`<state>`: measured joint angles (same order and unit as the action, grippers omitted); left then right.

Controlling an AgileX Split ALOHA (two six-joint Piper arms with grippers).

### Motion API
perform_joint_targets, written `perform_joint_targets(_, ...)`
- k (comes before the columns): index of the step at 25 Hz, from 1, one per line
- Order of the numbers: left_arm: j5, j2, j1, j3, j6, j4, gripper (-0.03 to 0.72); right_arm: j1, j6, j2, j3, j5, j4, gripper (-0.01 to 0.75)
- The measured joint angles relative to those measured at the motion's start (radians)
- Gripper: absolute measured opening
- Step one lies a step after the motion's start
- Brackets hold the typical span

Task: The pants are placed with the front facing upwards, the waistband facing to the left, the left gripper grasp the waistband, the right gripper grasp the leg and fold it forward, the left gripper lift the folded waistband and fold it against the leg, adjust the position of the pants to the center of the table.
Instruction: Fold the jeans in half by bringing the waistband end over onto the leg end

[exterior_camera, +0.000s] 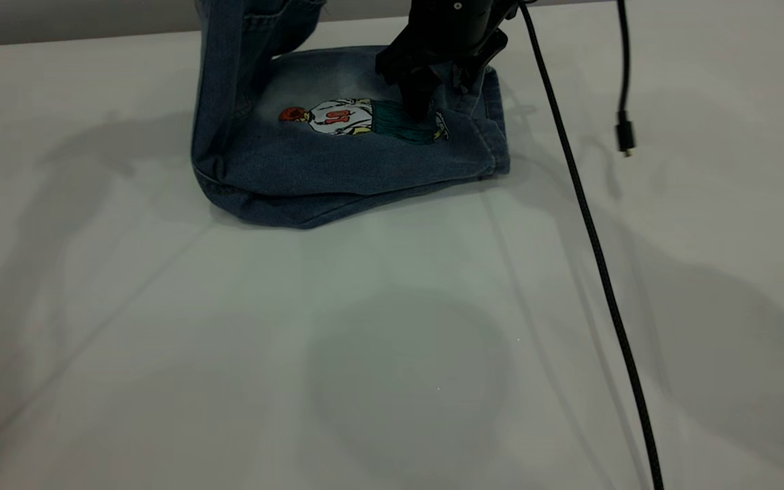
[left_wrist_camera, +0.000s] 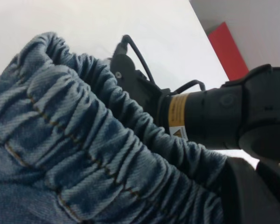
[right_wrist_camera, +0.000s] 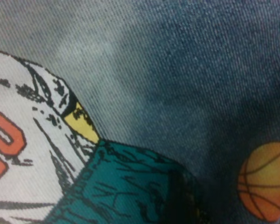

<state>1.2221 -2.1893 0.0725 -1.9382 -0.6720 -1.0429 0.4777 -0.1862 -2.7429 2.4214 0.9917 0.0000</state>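
Observation:
The blue denim pants (exterior_camera: 337, 163) lie folded at the back of the white table (exterior_camera: 392, 340), cartoon print (exterior_camera: 344, 117) facing up. Their left part rises steeply out of the top of the exterior view. The ruched waistband (left_wrist_camera: 84, 140) fills the left wrist view and lies against a black finger (left_wrist_camera: 252, 196) of my left gripper, which holds it aloft, out of the exterior view. My right gripper (exterior_camera: 420, 116) points straight down with its fingers apart, pressing onto the print's teal part (right_wrist_camera: 126, 186).
A black braided cable (exterior_camera: 589, 224) runs from the right arm across the table to the front edge. A second cable ends in a hanging plug (exterior_camera: 625, 136). The right arm (left_wrist_camera: 214, 116) is close behind the waistband. A red object (left_wrist_camera: 228, 51) lies beyond the table.

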Motion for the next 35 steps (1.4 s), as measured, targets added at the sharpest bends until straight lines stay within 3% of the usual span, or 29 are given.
perform_joint_targets(10,0.000,0.000,0.010,0.000,0.001,-0.002,0.066,-0.010,0.001,0.001,0.162,0.118,-0.105,0.459)
perform_joint_targets(19,-0.002,-0.001,0.025,0.000,0.004,0.015,0.066,-0.131,0.029,0.017,0.241,0.139,-0.107,0.459)
perform_joint_targets(28,-0.010,-0.003,0.162,0.000,0.005,0.136,0.066,-0.279,0.107,0.047,0.241,0.157,-0.053,0.459)
perform_joint_targets(35,-0.180,-0.035,0.285,0.000,0.005,0.256,0.066,-0.290,0.105,0.047,0.241,0.158,-0.048,0.459)
